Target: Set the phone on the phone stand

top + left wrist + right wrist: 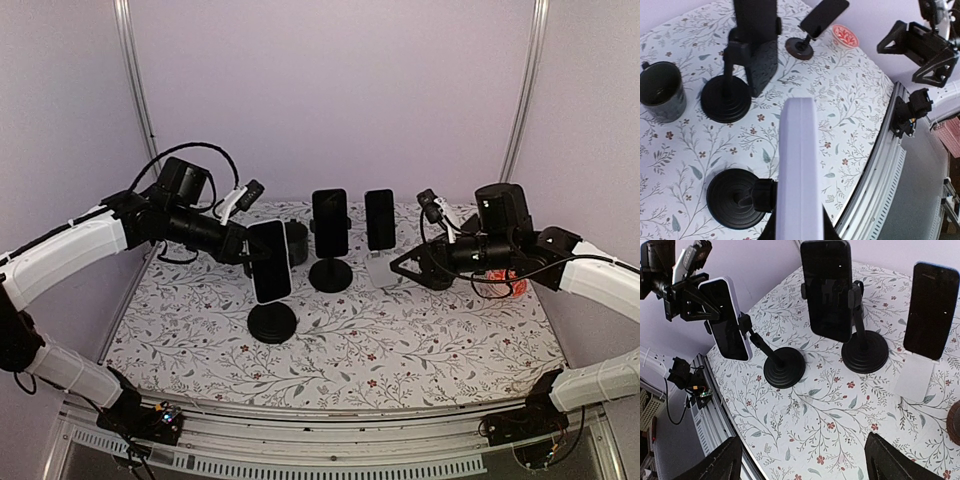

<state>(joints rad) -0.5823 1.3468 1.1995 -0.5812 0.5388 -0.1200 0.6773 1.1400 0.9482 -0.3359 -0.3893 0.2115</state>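
Floral table [400,340]: my left hand [243,248] clamped on the phone [270,262], up at the cradle of the front stand [273,322]; right hand [405,266] apart, empty; phone looks stiff, slick, breakable, so I'd grip its side edges.

The top camera sits above and behind my bases, looking down and forward over the whole counter [420,350] to the far wall; my left wrist camera hangs close behind the edge of the phone [797,165], facing right toward my right claw [912,60]; my right wrist camera looks left, from farther off, at my left claw [702,302]; all three share the middle stand [330,272].
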